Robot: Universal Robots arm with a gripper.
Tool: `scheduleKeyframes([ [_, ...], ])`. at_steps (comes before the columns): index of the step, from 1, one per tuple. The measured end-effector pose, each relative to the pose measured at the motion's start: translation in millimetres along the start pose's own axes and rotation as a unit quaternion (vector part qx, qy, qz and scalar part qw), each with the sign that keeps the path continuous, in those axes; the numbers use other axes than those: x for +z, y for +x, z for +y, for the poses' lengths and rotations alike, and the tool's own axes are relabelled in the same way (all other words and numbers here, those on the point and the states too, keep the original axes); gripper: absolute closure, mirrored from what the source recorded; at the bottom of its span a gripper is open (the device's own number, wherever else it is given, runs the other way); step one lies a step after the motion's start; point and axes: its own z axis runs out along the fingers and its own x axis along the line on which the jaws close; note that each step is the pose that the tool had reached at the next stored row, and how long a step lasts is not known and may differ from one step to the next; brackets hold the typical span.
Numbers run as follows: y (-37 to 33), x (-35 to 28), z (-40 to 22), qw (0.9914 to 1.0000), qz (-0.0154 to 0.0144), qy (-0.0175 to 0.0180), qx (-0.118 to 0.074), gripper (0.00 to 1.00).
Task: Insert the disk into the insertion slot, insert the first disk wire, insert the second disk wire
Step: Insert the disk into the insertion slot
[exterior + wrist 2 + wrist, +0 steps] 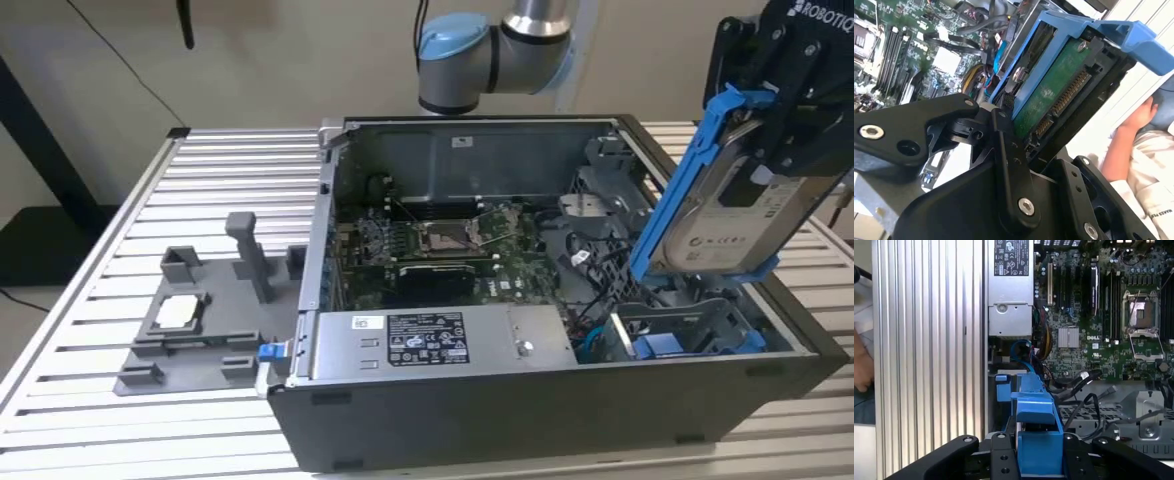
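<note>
In the exterior view my gripper (790,125) is shut on the disk (734,215), a silver-grey drive in a bright blue carrier frame. It hangs tilted above the right end of the open computer case. Below it, the insertion slot (683,332) of dark metal with blue plastic edges sits in the case's front right corner, and the disk is clear of it. In the second wrist view the disk's green circuit board (1054,92) and connector face the camera between my fingers (1006,150). The first wrist view shows the blue carrier (1036,440) above the slot's blue edge (1003,388). Loose black cables (587,268) lie beside the slot.
The grey labelled power-supply box (427,342) lies along the case's front, with the motherboard (441,245) behind it. A grey fixture (200,320) holding a small silver chip (178,313) stands on the slatted table at the exterior view's left. A person's hand (1140,117) is close to the table edge.
</note>
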Motion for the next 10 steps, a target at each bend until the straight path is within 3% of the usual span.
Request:
scheduleKeyframes([
  [10, 0.0, 8.7, -1.1, 1.0, 0.0, 0.0, 0.0, 0.67],
])
